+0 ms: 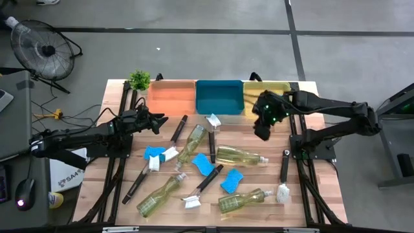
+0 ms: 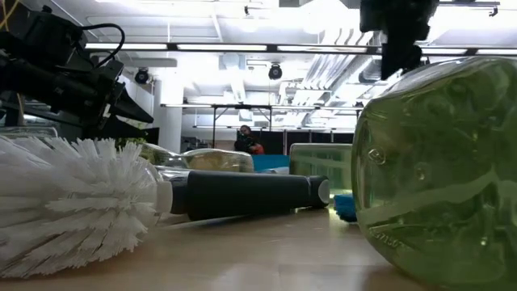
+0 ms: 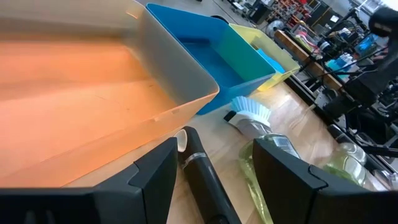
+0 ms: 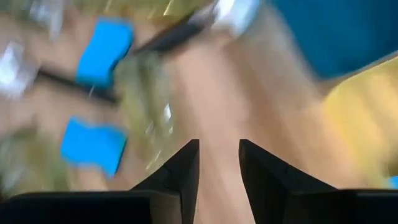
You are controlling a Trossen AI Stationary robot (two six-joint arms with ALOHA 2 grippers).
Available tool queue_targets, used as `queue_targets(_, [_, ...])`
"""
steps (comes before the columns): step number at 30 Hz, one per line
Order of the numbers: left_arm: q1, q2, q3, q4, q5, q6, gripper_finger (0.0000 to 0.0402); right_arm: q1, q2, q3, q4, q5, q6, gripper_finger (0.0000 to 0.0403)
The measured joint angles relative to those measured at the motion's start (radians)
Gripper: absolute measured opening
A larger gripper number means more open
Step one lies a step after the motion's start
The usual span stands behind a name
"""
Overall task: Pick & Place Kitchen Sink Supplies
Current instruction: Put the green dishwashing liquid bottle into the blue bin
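The right gripper [image 1: 264,131] – jaws narrowly apart, empty – is moving toward the near bottle [image 1: 238,156], which lies crosswise toward the table's front.

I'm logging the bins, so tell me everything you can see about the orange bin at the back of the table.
The orange bin is a rectangular open-topped tub, plastic by its look, with smooth, slightly translucent walls and rounded corners. It sits upright on the wooden table's back edge, leftmost of three bins, its side against the blue bin. Nothing shows inside it. A small green plant stands beside its left end. The left gripper hovers near its front.
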Motion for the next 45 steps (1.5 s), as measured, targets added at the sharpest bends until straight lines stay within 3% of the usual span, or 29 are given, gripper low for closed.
queue_targets(7, [0.0, 0.0, 0.0, 0.0, 0.0, 0.0, 0.0205, 0.111, 0.005, -0.051, -0.017, -0.023, -0.018, 0.0142])
queue_targets(16, [0.0, 0.0, 0.0, 0.0, -0.001, 0.0, 0.0205, 0.248, 0.042, -0.181, 0.02, -0.041, 0.051, 0.0263])
queue_targets(21, [0.0, 0.0, 0.0, 0.0, -0.001, 0.0, 0.0205, 0.358, 0.019, -0.278, 0.04, -0.026, 0.122, 0.0305])
queue_targets(28, [0.0, 0.0, 0.0, 0.0, -0.001, 0.0, 0.0205, 0.459, -0.021, -0.391, 0.128, 0.037, 0.198, 0.0312])
queue_targets(36, [0.0, 0.0, 0.0, 0.0, -0.002, 0.0, 0.0205, 0.472, -0.017, -0.426, 0.232, 0.166, 0.186, 0.0313])
queue_targets(45, [0.0, 0.0, 0.0, 0.0, -0.002, 0.0, 0.0205, 0.473, 0.034, -0.426, 0.32, 0.148, 0.173, 0.0334])
